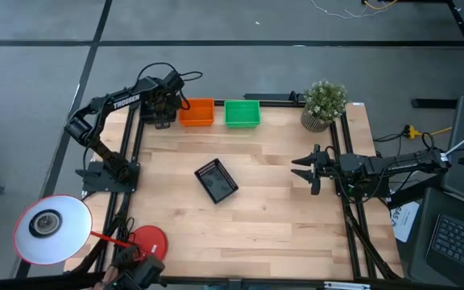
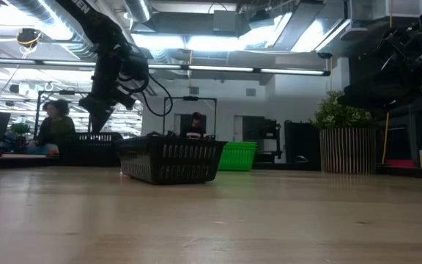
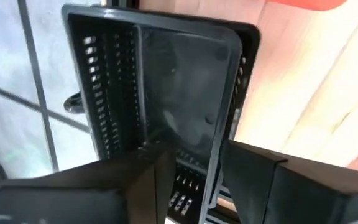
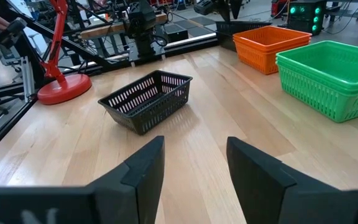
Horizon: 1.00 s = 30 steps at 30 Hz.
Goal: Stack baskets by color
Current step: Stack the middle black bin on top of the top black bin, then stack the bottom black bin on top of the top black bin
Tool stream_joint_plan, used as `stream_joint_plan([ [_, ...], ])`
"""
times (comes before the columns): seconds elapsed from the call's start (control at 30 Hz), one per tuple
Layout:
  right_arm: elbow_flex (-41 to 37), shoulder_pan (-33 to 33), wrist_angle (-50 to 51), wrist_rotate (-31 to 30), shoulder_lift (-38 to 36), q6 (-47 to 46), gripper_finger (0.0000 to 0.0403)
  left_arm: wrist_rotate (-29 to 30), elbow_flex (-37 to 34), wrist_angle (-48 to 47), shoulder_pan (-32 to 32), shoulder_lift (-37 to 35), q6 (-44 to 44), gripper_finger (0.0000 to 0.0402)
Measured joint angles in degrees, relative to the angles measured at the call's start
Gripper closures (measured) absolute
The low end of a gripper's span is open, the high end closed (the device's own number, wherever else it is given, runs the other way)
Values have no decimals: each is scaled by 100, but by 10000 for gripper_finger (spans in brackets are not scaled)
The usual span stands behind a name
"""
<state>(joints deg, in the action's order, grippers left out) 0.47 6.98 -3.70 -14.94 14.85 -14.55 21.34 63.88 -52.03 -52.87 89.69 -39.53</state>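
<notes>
Baskets: your left gripper hangs spread over a black perforated plastic basket, one finger inside its rim; right gripper waits, spread, empty.

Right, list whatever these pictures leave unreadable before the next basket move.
- Black basket under the left gripper: in the high view the arm covers it; in the left wrist view its far end is cut off by the picture's edge.
- How many baskets make up the orange stack and the green stack: layers cannot be told from above, and the right wrist view cuts the green one off.
- Orange stack in the low view: hidden behind the loose black basket.
</notes>
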Motion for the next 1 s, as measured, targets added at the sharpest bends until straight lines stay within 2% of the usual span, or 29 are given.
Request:
stream_joint_plan([
  [0.3,0,0,2,6,0,2,229,336,0,-313,340,-72,378,281],
  [0.47,0,1,3,11,1,0,229,302,0,-485,629,-74,941,281],
  [0.53,0,1,4,11,0,1,229,191,0,-527,843,-74,1442,281],
  [0.63,0,0,4,9,0,0,229,-255,0,-587,1298,-76,2349,281],
  [0.7,0,2,4,9,0,2,229,-703,0,-584,1642,-76,2638,281],
  [0.83,0,2,4,7,0,0,229,-1605,0,-326,2436,-76,2894,281],
  [1.0,0,0,4,4,0,0,229,-2355,0,735,3464,-76,2892,281],
])
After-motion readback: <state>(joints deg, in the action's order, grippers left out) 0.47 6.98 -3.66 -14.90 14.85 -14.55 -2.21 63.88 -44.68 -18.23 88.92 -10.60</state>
